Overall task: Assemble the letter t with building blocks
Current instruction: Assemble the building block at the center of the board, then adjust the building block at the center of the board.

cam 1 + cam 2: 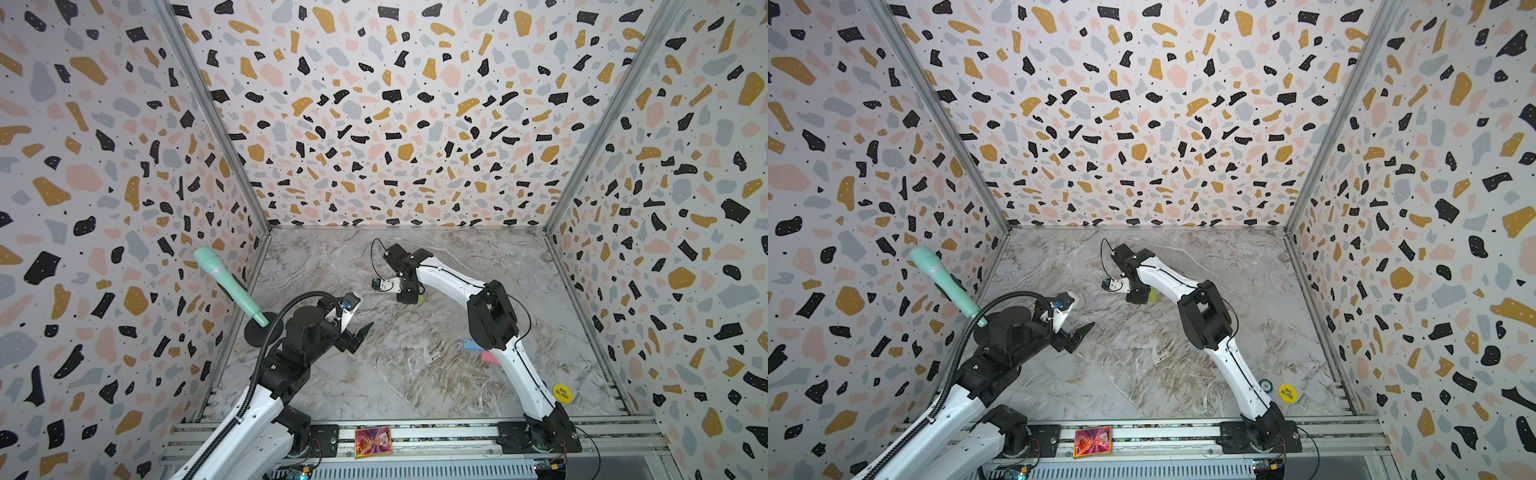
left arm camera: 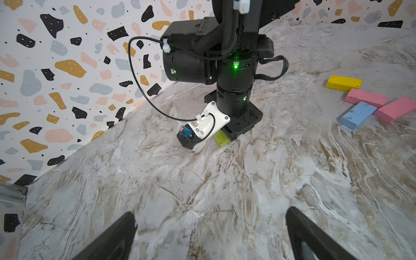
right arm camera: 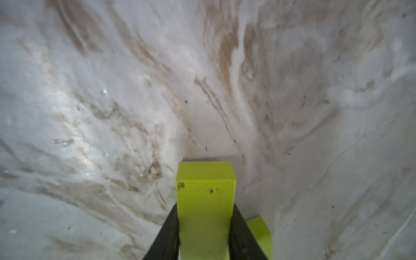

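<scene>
Item: lime green brick (image 3: 206, 193), frame bottom-centre | my right pincer (image 3: 204, 227) clamps its opposite sides | judged light, stiff, unslippery; hold mid-length | left pincer (image 2: 211, 212) wide, empty.

You are getting the widest open passage over the near middle of the marble table (image 1: 374, 382), between the two arms. The right arm (image 1: 494, 316) is lying diagonally across the table's right half and overhanging the blue brick (image 1: 469, 344) and a pink brick (image 1: 491, 358), so it is blocking your way to them from straight above. The right gripper (image 3: 204, 225), pinching a lime brick (image 3: 206, 198), is sitting low over the far middle, with a second lime brick (image 3: 258, 231) just beside it. The teal microphone (image 1: 230, 286) is leaning out from the left wall, crowding the left arm (image 1: 291, 345). The left gripper (image 2: 211, 236), fingers spread, is facing bare marble.
</scene>
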`<state>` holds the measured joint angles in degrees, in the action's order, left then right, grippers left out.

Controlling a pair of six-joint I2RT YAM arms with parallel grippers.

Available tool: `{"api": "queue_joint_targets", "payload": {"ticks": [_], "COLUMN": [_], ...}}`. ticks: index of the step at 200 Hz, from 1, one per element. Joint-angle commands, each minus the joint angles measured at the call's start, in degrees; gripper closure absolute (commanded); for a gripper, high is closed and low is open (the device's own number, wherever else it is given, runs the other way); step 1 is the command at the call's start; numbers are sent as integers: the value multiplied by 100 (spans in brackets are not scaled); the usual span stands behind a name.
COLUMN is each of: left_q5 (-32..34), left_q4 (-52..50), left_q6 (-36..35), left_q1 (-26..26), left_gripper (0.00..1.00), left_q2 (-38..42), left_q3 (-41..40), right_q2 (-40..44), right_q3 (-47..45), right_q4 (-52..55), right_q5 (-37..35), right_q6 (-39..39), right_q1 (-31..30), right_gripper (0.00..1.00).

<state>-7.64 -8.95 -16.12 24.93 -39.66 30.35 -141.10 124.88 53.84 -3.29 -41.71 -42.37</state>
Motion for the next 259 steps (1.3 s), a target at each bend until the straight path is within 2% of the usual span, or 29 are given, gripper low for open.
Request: {"api": "queue_joint_targets", "payload": {"ticks": [1,39,47,72,101,164,184,210,230,259], "left_q5": [-36,-21,-18,-12,-18,-27,-27,-35,-37,-58], "left_q4": [148,144,140,145,142,145,148,146,146,142], "left_q6": [-59,-57,-50,-54,-55,-59,-66,-66,-62,-66], "left_q1": [30,27,32,28,33,37,24,26,29,25], "left_gripper": [0,1,1,1,1,1,1,1,0,1], "left_q2": [1,-9,-12,-16,-27,-40,-34,-42,-51,-70], "left_q3": [-29,-34,-29,-29,-32,-29,-29,-20,-20,-12], "right_q2": [-62,-65,-59,-26,277,1369,1758,2319,2429,2445], "right_q3": [-69,-58,-60,-47,-71,-697,-1315,-2419,-2827,-3369], "right_q4": [-14,-10,-14,-19,-214,-1062,-1469,-2190,-2143,-2197], "right_q5": [80,117,126,191,762,1873,2101,1566,1113,817], "right_q6": [-13,22,23,40,190,1329,1823,2406,2684,2953], "right_q1": [1,1,0,1,57,606,856,1012,1038,1069], "right_gripper": [66,61,57,56,55,54,54,55,56,57]}}
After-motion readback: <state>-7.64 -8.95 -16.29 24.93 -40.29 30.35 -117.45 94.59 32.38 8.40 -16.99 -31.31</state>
